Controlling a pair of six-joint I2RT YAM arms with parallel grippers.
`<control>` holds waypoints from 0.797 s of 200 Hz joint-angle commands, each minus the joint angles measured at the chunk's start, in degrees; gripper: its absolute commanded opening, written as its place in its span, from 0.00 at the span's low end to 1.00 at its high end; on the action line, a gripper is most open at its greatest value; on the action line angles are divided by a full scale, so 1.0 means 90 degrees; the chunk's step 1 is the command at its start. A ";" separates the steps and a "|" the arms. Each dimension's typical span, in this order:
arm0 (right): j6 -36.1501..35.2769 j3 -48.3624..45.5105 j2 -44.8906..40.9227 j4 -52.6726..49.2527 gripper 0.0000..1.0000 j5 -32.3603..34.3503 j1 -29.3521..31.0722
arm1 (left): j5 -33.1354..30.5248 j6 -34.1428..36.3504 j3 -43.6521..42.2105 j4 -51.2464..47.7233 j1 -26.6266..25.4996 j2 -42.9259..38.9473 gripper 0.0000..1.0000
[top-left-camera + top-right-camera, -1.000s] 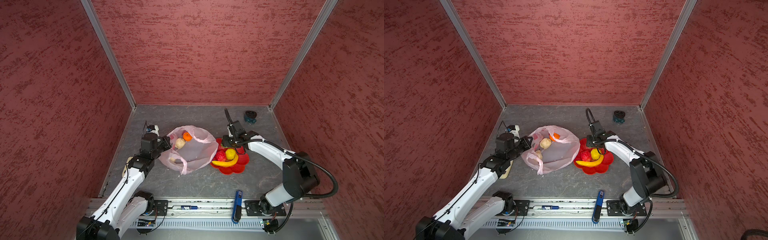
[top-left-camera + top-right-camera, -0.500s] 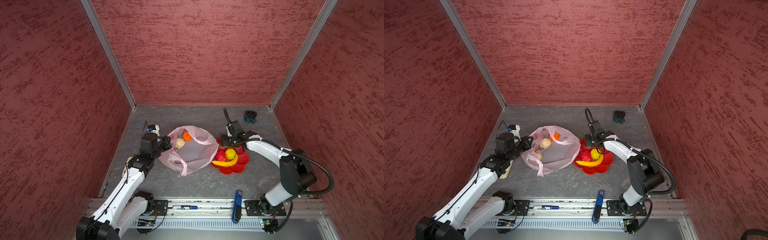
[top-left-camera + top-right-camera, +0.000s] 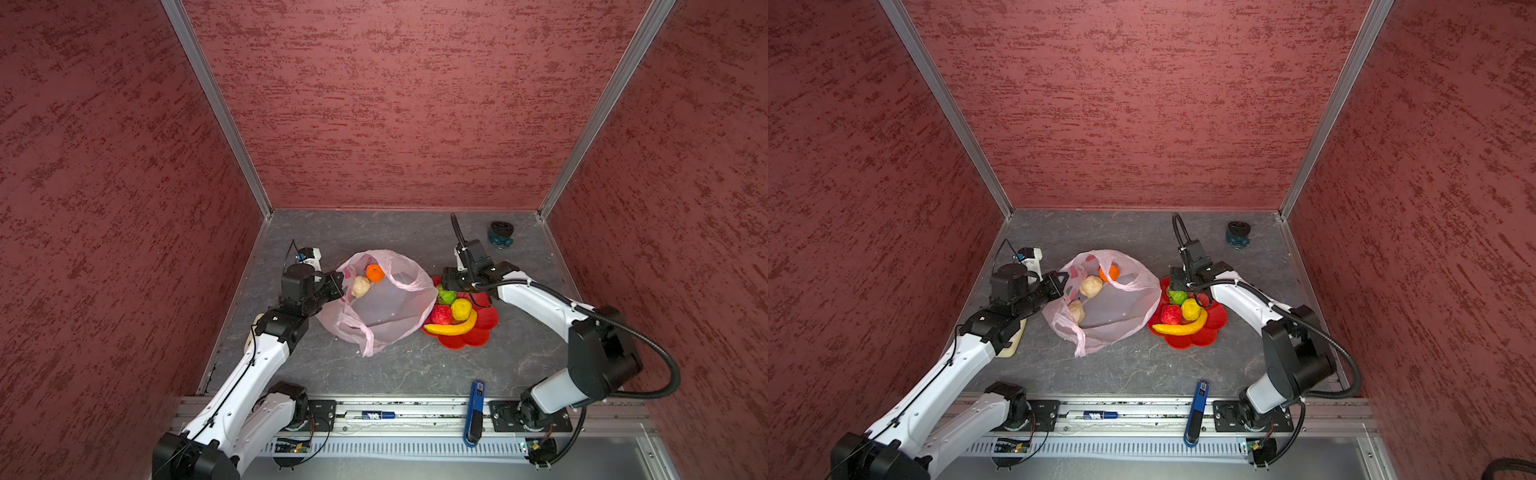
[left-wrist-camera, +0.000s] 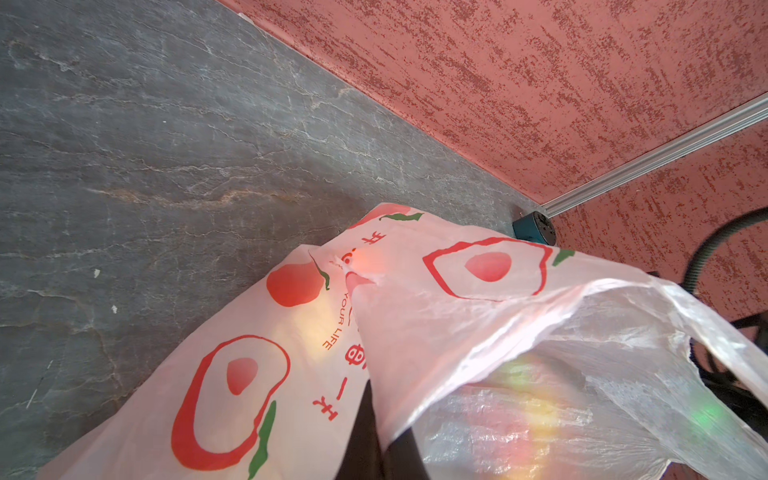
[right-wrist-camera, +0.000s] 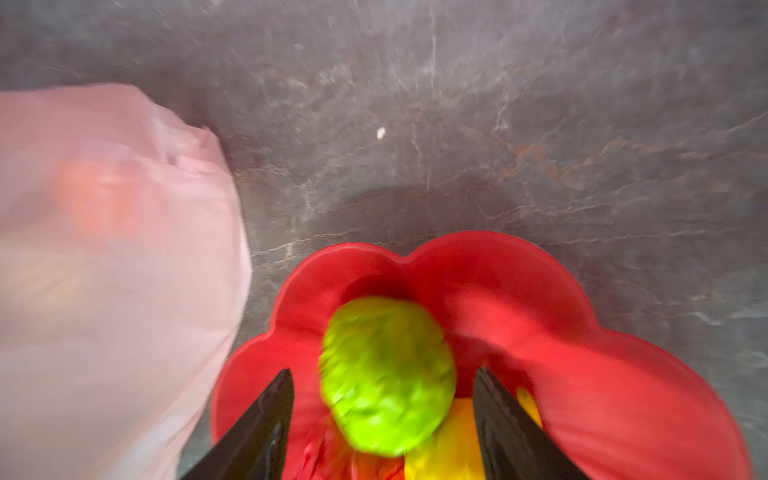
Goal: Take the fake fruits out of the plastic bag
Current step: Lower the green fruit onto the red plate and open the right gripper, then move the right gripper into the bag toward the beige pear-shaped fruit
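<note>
Right wrist view: right gripper [image 5: 383, 370] has its jaws well apart on either side of the green fruit [image 5: 386, 374]; a gap shows on both sides. The picture is blurred and no grip is seen.
Left gripper: left gripper [image 3: 337, 283] is closed tight on the rim of the plastic bag [image 3: 390, 307], holding that edge up off the table [image 3: 374, 374]. In the left wrist view the film drapes over one black finger [image 4: 365, 436].
Bag contents: orange fruit [image 3: 375, 273] and beige fruit [image 3: 360, 286] lie at the open mouth, near the left gripper. A second beige fruit [image 3: 1076, 311] shows through the film.
Dish contents: the green fruit, red fruit [image 3: 441, 314], yellow fruit [image 3: 461, 308] and banana [image 3: 451, 328] lie on the red dish [image 3: 486, 320], the banana along its front edge.
Edges: the bag's right side lies just beside the dish's left rim; cannot tell whether they touch.
Open room: bare table lies in front of the bag and dish up to the front rail [image 3: 415, 403], and behind both up to the back wall [image 3: 395, 124].
Other items: a teal object [image 3: 500, 237] sits in the back right corner and a blue tool [image 3: 473, 411] lies across the front rail.
</note>
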 commanded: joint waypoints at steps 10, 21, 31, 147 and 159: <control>-0.0221 0.0826 -0.1361 -0.0835 0.59 0.0146 0.0684 | 0.0190 0.0376 0.0243 -0.0179 -0.0002 -0.0029 0.00; -0.0160 0.1069 -0.1665 -0.1149 0.56 0.0183 0.1023 | 0.0197 0.0441 0.0243 -0.0216 -0.0001 -0.0037 0.00; -0.0061 0.1259 -0.1866 -0.1428 0.52 0.0185 0.1337 | 0.0211 0.0485 0.0228 -0.0239 0.0000 -0.0045 0.00; -0.0191 0.2752 -0.0074 -0.1223 0.41 0.0189 0.3822 | 0.0351 0.0383 0.0399 -0.0184 -0.0019 0.0053 0.00; -0.0151 0.2744 0.0354 -0.0984 0.40 0.0147 0.3815 | 0.0372 0.0388 0.0387 -0.0186 -0.0033 0.0032 0.00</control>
